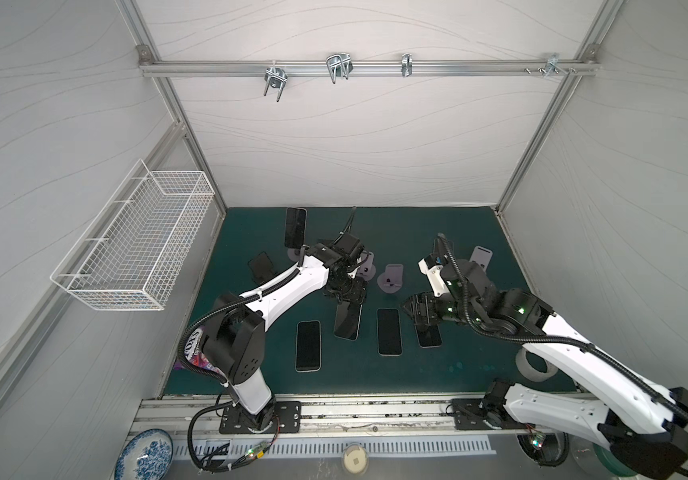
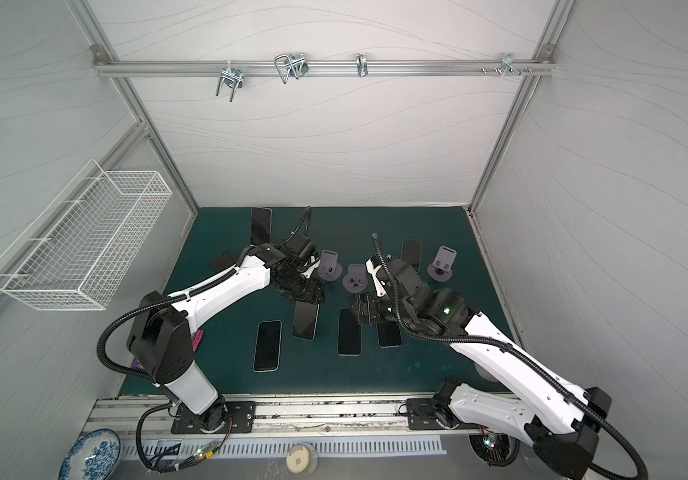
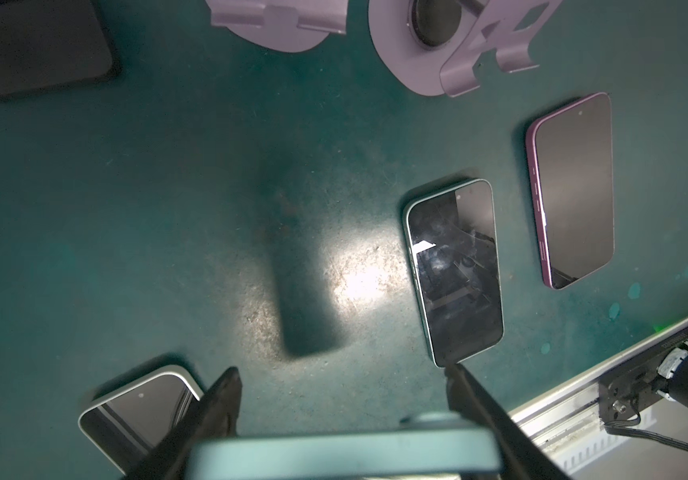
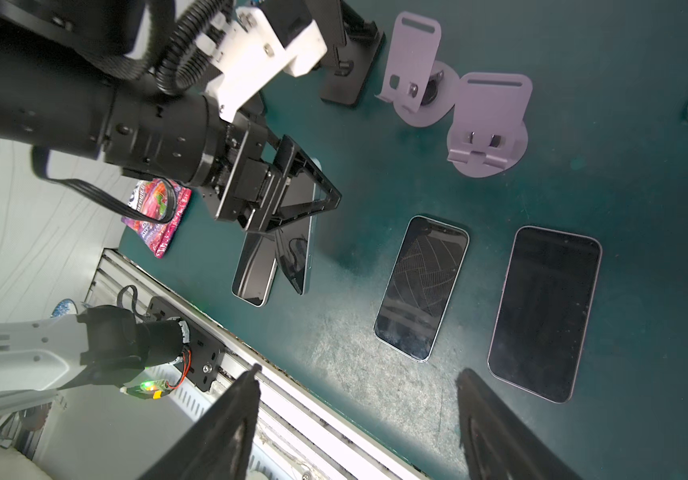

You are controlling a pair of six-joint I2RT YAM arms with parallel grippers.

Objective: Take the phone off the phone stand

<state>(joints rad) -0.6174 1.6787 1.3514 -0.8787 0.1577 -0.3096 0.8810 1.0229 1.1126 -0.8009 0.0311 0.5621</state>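
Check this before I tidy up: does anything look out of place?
A colourful snack packet lies at the mat's left edge by the left arm's base, and what looks like a tape roll sits under the right arm. Both seem stray.

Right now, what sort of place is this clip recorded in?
Likely a purpose-built robot test cell, not a home or shop: white panels on an aluminium frame, two arms bolted to a front rail, and phones and phone stands laid out on a green mat.
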